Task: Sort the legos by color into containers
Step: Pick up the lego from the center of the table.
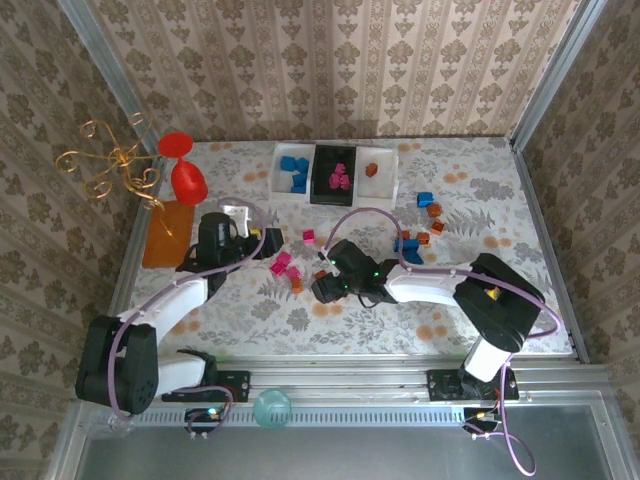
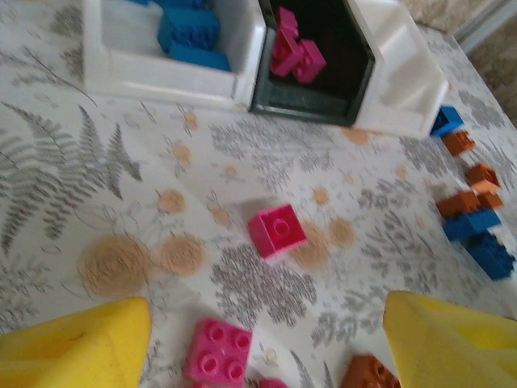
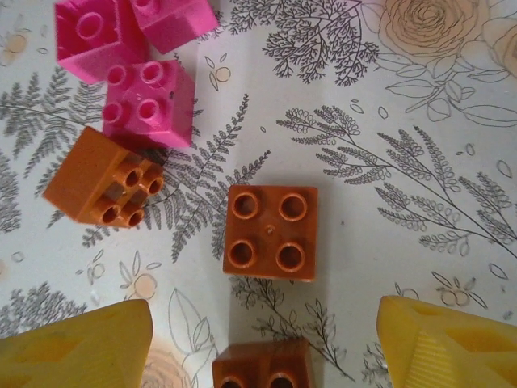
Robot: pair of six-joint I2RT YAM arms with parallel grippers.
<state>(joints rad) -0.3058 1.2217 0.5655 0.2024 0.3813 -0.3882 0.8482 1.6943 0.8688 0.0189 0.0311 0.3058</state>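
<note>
At the tabletop's [image 1: 480, 300] far edge, three small rectangular plastic bins [image 2: 307, 105] hold few of the tiny blue, pink, orange plastic bricks [image 2: 277, 230] — most lie loose nearer, unsorted. Left hand [image 2: 266, 339], right hand [image 3: 265, 331] — both wide, empty.

Legos [image 1: 283, 262] scattered loose — some colour-sorted inside three containers [image 1: 384, 189].

Desk [image 1: 500, 190] white, grey fern and orange rose print. Bins: left bin [image 1: 277, 185] white with blue legos [image 1: 293, 165]; middle bin [image 1: 325, 160] black with magenta legos [image 1: 338, 178]; right bin [image 1: 382, 188] white with one orange-brown lego [image 1: 372, 170]. Near them loose bricks [image 1: 283, 262] magenta, orange-brown, blue. Far left: goblet [image 1: 185, 170] red, mat [image 1: 165, 235] orange-brown. Walls [image 1: 330, 70] beige damask. Yellow fingers on right hand [image 3: 265, 311].
</note>
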